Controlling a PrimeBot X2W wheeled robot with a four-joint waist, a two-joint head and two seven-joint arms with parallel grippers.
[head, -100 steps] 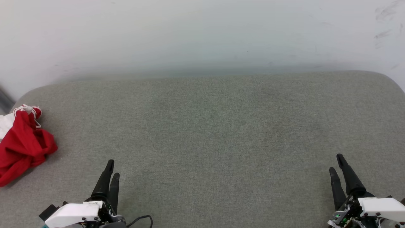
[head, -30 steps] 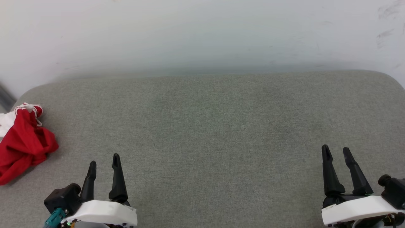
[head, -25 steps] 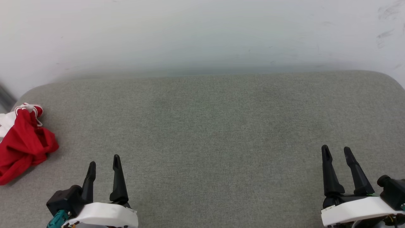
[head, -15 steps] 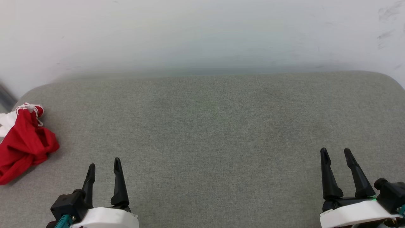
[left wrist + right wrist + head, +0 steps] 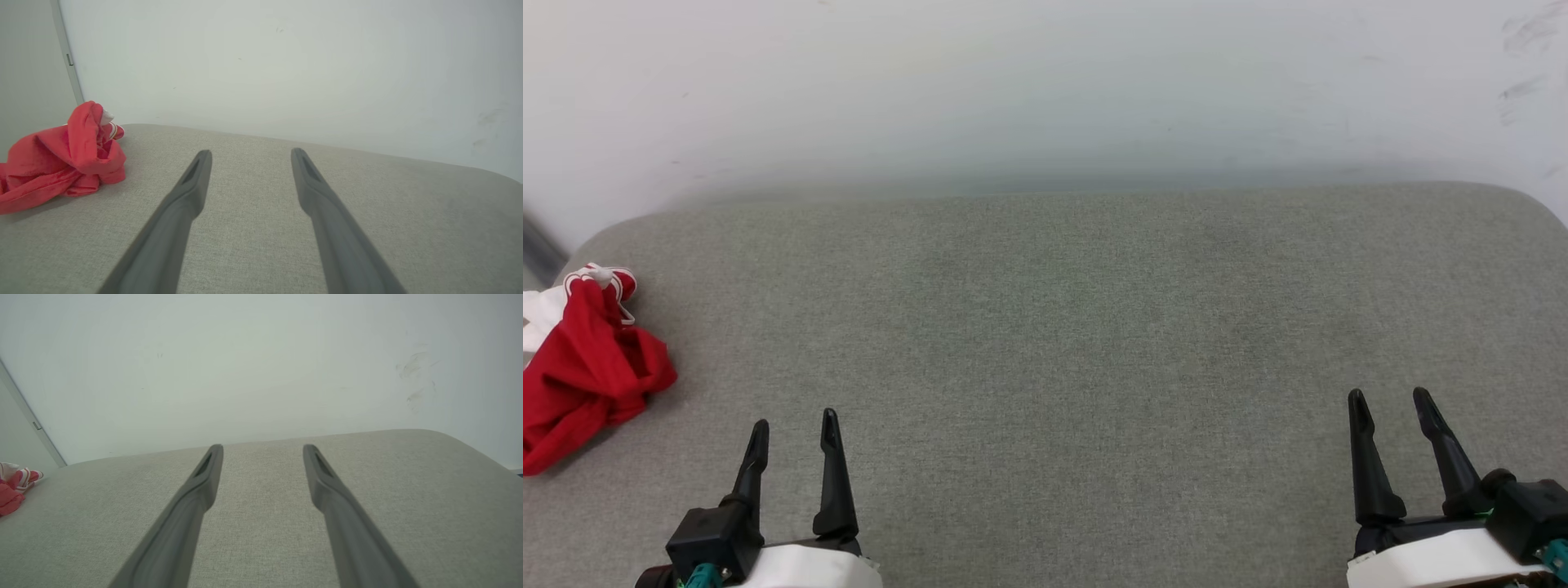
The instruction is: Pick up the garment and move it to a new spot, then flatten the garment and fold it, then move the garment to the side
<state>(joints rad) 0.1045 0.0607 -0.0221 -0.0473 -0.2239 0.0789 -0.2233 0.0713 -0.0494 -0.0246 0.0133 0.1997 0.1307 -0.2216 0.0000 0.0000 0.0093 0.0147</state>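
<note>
The garment (image 5: pixel 584 371) lies crumpled in a red heap with a bit of white sleeve and striped trim at the far left edge of the grey cushion, partly cut off by the head view's border. It also shows in the left wrist view as a bunched garment (image 5: pixel 61 157), and as a sliver of garment (image 5: pixel 14 486) in the right wrist view. My left gripper (image 5: pixel 794 425) stands open at the lower left, to the right of the heap and apart from it, holding nothing. My right gripper (image 5: pixel 1390 398) is open and empty at the lower right.
The wide grey fabric cushion (image 5: pixel 1062 343) has rounded far corners and ends against a pale wall (image 5: pixel 1045 90). A dark vertical strip (image 5: pixel 67 57) runs down the wall behind the heap at the left.
Both grippers turned at the wrist since the earliest frame, then slid slightly back toward the bottom edge. The garment stays where it was.
</note>
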